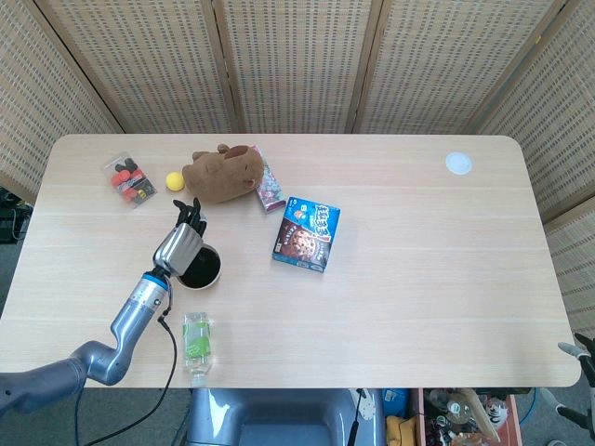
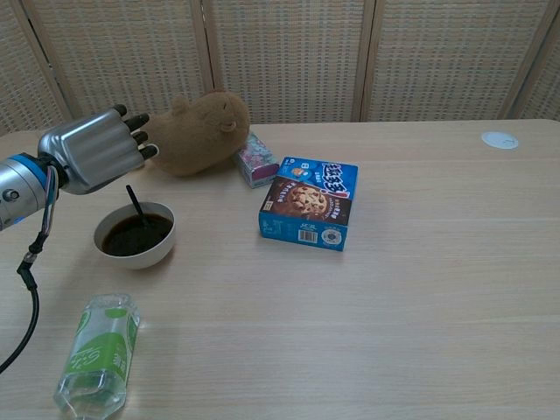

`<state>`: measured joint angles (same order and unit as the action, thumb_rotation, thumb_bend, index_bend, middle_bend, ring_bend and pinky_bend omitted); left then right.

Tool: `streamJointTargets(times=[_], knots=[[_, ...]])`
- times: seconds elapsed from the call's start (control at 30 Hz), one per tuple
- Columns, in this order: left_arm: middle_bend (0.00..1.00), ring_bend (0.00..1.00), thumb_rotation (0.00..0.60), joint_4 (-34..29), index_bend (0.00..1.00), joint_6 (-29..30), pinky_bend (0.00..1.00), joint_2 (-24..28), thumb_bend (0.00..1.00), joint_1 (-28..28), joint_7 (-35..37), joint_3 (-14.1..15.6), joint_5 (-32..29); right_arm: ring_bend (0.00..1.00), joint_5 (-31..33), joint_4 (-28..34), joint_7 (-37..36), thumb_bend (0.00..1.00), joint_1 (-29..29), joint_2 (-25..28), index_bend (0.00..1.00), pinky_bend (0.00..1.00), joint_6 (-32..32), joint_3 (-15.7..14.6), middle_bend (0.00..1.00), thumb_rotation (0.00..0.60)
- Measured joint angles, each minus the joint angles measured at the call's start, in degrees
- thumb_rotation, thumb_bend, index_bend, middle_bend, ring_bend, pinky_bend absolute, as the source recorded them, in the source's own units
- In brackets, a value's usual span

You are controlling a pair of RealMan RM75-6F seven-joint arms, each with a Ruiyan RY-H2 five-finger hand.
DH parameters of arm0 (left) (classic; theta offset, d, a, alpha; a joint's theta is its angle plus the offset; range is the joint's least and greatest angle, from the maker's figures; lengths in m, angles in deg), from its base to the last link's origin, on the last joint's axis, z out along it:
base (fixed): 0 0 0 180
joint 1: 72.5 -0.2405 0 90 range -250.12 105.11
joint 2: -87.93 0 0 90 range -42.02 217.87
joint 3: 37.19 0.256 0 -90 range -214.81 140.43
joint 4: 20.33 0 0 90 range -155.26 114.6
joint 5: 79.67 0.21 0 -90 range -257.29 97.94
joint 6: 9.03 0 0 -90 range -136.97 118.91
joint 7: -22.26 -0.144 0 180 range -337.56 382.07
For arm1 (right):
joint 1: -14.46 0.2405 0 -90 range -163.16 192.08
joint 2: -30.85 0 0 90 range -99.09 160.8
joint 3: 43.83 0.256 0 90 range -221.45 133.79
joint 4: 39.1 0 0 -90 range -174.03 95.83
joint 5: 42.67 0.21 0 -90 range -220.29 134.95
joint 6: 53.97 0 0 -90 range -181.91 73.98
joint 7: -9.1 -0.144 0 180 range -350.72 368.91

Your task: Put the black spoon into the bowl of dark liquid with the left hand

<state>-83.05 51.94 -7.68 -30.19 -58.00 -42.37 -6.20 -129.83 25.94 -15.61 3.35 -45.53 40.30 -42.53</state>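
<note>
At the far left of the pale wooden table (image 2: pixel 420 289), a clear plastic packet of red and black pieces (image 1: pixel 129 179) lies near the back edge, with a small yellow ball (image 1: pixel 173 181) just beside it. The silver left hand (image 2: pixel 94 154) hovers above and behind the white bowl of dark liquid (image 2: pixel 135 236), fingers apart and holding nothing. The thin black spoon (image 2: pixel 135 205) stands tilted in the bowl, its handle leaning over the back rim, apart from the hand. A clear plastic bottle with a green label (image 2: pixel 96 354) lies on its side near the front edge. Behind the bowl rests a brown plush animal (image 2: pixel 198 132), a small pink patterned box (image 2: pixel 257 158) touching its right side. Further right sits a blue cookie box (image 2: pixel 310 202); a small white round lid (image 2: pixel 500 139) lies far right. The right hand is just beyond the table's right edge.
</note>
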Motion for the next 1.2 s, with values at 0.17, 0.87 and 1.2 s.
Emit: streamJointTargets(times=[0.17, 0.87, 1.2], knots=[[0.15, 0.01, 0.600, -3.9, 0.02, 2.9, 0.21, 2.2, 0.41, -2.6, 3.4, -0.9, -2.2, 0.11, -0.2, 0.3, 0.3, 0.30, 0.3, 0.4, 0.29, 0.21, 0.0, 0.1, 0.23, 0.600], [0.04, 0.00, 0.600, -19.9, 0.00, 16.0, 0.16, 11.5, 0.41, -19.0, 40.8, 0.0, -4.1, 0.11, -2.1, 4.6, 4.1, 0.30, 3.5, 2.4, 0.29, 0.21, -1.3, 0.5, 0.23, 0.600], [0.04, 0.00, 0.600, -24.0, 0.00, 22.9, 0.10, 15.9, 0.41, -26.2, 60.0, 3.6, 3.8, 0.11, -2.5, 6.8, 5.8, 0.30, 4.4, 3.5, 0.29, 0.21, -1.3, 0.7, 0.23, 0.600]])
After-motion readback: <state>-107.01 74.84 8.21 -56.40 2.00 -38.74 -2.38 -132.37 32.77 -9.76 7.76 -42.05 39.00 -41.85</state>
